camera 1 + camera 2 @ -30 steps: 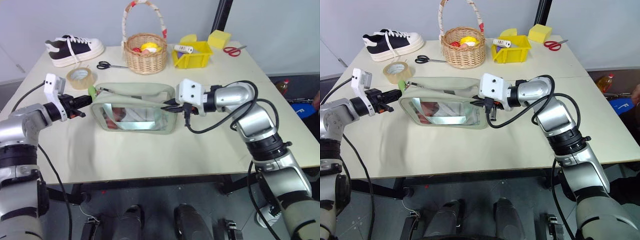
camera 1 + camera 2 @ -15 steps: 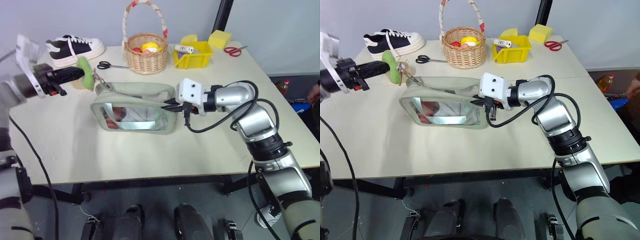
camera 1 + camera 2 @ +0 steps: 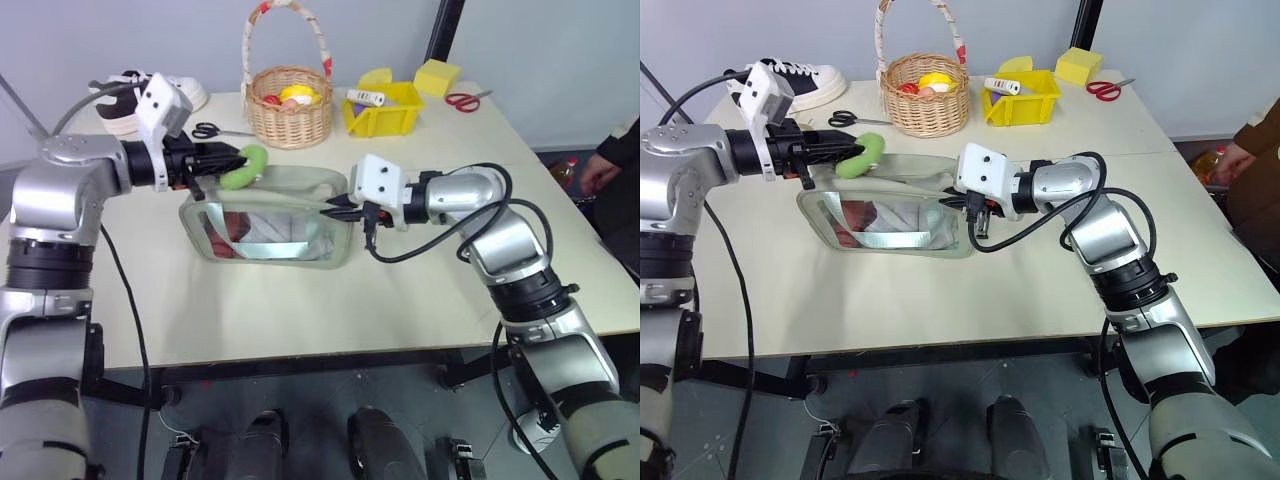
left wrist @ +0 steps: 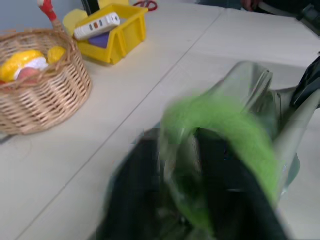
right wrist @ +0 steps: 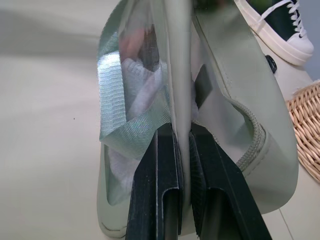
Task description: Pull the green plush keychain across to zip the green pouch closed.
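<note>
- We find the small lime-green fuzzy plush keychain curled over the top edge of the pale sage-green soft zip pouch with its clear plastic window, left of the middle of that edge.
- The left end effector has the keychain between its black fingers; in the left wrist view the green fuzz arches over them. We cannot tell how tightly the fingers close on it.
- The pouch stands on its long edge on the pale counter, window facing us.
- The right end effector is closed, pinching the fabric at the pouch's right end; the right wrist view shows both black fingers pressed on a fold of green cloth.
- Behind the pouch we note a woven wicker basket with a tall handle, black-handled scissors, a black-and-white sneaker, and a yellow plastic bin.
- At the far right corner lie a yellow foam block and red-handled scissors.
- A person's hand shows at the right edge, off the counter.
</note>
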`<state>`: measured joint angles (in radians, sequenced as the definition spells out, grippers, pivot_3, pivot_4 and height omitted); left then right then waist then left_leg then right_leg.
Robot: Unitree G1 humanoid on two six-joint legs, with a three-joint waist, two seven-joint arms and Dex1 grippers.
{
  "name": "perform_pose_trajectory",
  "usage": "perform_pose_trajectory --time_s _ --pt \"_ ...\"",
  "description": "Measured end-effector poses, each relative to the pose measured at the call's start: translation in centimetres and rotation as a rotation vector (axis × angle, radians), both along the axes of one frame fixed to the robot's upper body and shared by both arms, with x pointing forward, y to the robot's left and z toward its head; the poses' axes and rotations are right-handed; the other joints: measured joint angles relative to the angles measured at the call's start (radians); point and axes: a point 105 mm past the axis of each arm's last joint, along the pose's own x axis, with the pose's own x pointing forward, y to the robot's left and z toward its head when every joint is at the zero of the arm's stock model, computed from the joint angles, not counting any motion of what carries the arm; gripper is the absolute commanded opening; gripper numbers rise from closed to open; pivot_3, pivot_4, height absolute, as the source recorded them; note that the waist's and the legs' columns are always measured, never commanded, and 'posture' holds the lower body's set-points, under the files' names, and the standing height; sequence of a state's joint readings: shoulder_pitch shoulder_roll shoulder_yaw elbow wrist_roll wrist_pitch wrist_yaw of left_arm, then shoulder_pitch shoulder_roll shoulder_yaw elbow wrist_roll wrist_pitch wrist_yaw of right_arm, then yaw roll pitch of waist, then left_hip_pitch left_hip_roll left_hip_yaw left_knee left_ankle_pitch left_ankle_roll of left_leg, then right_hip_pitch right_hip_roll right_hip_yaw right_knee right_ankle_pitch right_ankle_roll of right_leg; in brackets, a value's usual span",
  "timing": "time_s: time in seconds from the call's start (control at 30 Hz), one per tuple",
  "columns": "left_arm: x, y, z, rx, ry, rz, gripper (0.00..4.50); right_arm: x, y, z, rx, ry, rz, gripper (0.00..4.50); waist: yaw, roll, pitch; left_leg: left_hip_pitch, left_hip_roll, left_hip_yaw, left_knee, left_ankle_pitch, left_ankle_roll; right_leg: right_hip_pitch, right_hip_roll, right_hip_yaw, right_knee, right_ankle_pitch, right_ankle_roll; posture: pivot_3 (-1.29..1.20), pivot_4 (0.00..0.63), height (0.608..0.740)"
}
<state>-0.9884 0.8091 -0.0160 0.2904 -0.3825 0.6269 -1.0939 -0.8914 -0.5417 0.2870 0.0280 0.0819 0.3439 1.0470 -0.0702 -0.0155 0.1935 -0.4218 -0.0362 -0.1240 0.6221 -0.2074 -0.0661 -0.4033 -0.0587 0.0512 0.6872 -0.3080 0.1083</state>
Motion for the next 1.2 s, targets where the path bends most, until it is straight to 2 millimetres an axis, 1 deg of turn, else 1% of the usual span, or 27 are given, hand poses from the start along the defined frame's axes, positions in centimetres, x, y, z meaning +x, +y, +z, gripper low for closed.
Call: perform_pose_trajectory --time_s 0.13,0.3,0.37,0.4,0.43,0.53,0.57,0.6,0.67,0.73,0.77,0.9,1.0,1.03,1.07,1.17,1.2 --pt "-1.2 1.7 1.2 0.067 -0.012 -0.003 4.49 0.0 0.1 0.0 0.002 -0.001 0.002 0.00 -0.001 0.000 0.000 0.000 0.000 0.000 0.000 0.000 0.000 0.000 0.000 0.000 0.000 0.000 0.000 0.00 0.150 0.740" --pt "-3.4 2.9 3.6 0.153 -0.040 -0.020 4.49 0.4 0.2 -0.2 0.012 0.000 0.005 0.00 -0.003 0.000 0.000 0.001 0.000 0.001 0.000 0.000 0.000 0.001 0.000 0.001 0.000 0.000 0.000 0.00 0.150 0.740" --pt "-4.3 3.6 4.0 0.187 -0.041 -0.012 4.49 0.4 0.3 -0.2 0.015 -0.003 0.010 0.00 -0.005 0.000 0.000 0.002 0.001 0.001 -0.001 0.000 0.000 0.000 0.001 0.001 0.000 0.000 0.000 0.00 0.150 0.740" --pt "-4.7 3.9 3.7 0.198 -0.034 -0.005 4.49 0.5 0.2 -0.2 0.016 -0.002 0.010 0.00 -0.004 0.000 0.000 0.002 0.001 0.001 -0.002 0.000 0.000 0.001 0.001 0.001 0.000 0.000 0.000 0.00 0.150 0.740" --pt "-5.0 4.4 2.7 0.216 -0.020 0.007 4.49 0.5 0.3 -0.2 0.016 -0.003 0.013 0.00 -0.004 0.001 0.000 0.003 0.001 0.002 -0.003 0.000 0.000 0.001 0.001 0.001 0.000 0.000 0.000 0.00 0.150 0.740" --pt "-5.0 5.0 -2.9 0.232 0.108 0.036 4.49 0.7 0.2 -0.2 0.015 -0.001 0.008 0.00 0.001 0.000 0.000 0.007 0.002 0.001 -0.005 0.000 0.000 0.003 0.001 0.002 0.000 0.000 -0.001 0.00 0.150 0.740" --pt "-4.8 4.9 -4.2 0.232 0.131 0.044 4.49 0.7 0.1 -0.2 0.015 -0.001 0.007 0.00 0.002 -0.001 0.001 0.007 0.002 0.000 -0.005 0.000 0.000 0.004 0.002 0.001 0.000 0.000 -0.001 0.00 0.150 0.740" --pt "-4.5 4.9 -4.9 0.238 0.124 0.063 4.49 0.7 0.1 -0.2 0.014 -0.001 0.007 0.00 0.003 -0.003 0.002 0.006 0.002 0.000 -0.005 0.000 0.000 0.004 0.002 0.001 0.000 0.000 -0.001 0.00 0.150 0.740" --pt "-3.6 4.7 -5.3 0.259 0.069 0.102 4.49 0.6 0.2 -0.3 0.012 -0.002 0.011 0.00 0.005 -0.003 0.002 0.007 0.002 -0.001 -0.004 0.000 0.000 0.005 0.002 0.001 -0.001 0.000 -0.001 0.00 0.150 0.740" --pt "-2.9 4.5 -5.3 0.245 0.032 0.132 3.99 0.6 0.2 -0.3 0.009 -0.002 0.015 0.00 0.005 -0.003 0.002 0.007 0.001 0.000 -0.004 0.000 0.000 0.005 0.001 0.001 -0.001 0.000 -0.001 0.00 0.150 0.740" --pt "-2.6 4.4 -5.2 0.230 0.023 0.141 3.65 0.5 0.3 -0.3 0.008 -0.002 0.019 0.00 0.004 -0.003 0.002 0.007 0.001 0.000 -0.004 0.000 0.000 0.005 0.001 0.001 -0.001 0.000 -0.001 0.00 0.150 0.740" --pt "-2.4 4.3 -5.3 0.226 0.021 0.143 1.59 0.5 0.3 -0.3 0.005 -0.003 0.019 0.00 0.001 -0.003 0.002 0.007 0.001 0.000 -0.006 0.000 0.000 0.004 0.001 0.001 -0.002 0.000 -0.001 0.00 0.150 0.740" --pt "-2.6 4.2 -5.3 0.226 0.029 0.124 0.15 0.6 0.2 -0.3 0.002 -0.006 0.014 0.00 0.003 -0.003 0.002 0.007 0.001 0.000 -0.006 0.000 0.000 0.005 0.001 0.001 -0.002 0.000 -0.001 0.00 0.150 0.740" --pt "-2.7 4.1 -5.4 0.222 0.036 0.114 0.05 0.6 0.2 -0.3 0.000 -0.007 0.010 0.00 0.003 -0.003 0.002 0.007 0.001 0.000 -0.006 0.000 0.000 0.005 0.001 0.001 -0.002 0.000 -0.001 0.00 0.150 0.740" --pt "-2.7 4.1 -5.4 0.218 0.040 0.109 0.05 0.7 0.1 -0.3 0.001 -0.006 0.005 0.00 0.003 -0.003 0.002 0.007 0.001 0.000 -0.006 0.000 0.000 0.005 0.001 0.001 -0.002 0.000 -0.001 0.00 0.150 0.740" --pt "-2.8 3.9 -5.4 0.208 0.057 0.103 0.00 0.8 0.0 -0.3 0.015 0.018 -0.014 1.17 0.004 -0.003 0.002 0.007 0.001 0.000 -0.005 0.000 0.000 0.006 0.001 0.001 -0.002 0.000 -0.001 0.00 0.150 0.740" --pt "-2.9 3.8 -5.4 0.212 0.054 0.098 0.00 0.8 -0.2 -0.3 0.023 0.049 -0.014 1.65 0.005 -0.003 0.002 0.007 0.001 0.000 -0.005 0.000 0.000 0.005 0.000 0.001 -0.002 0.000 -0.001 0.00 0.150 0.740"
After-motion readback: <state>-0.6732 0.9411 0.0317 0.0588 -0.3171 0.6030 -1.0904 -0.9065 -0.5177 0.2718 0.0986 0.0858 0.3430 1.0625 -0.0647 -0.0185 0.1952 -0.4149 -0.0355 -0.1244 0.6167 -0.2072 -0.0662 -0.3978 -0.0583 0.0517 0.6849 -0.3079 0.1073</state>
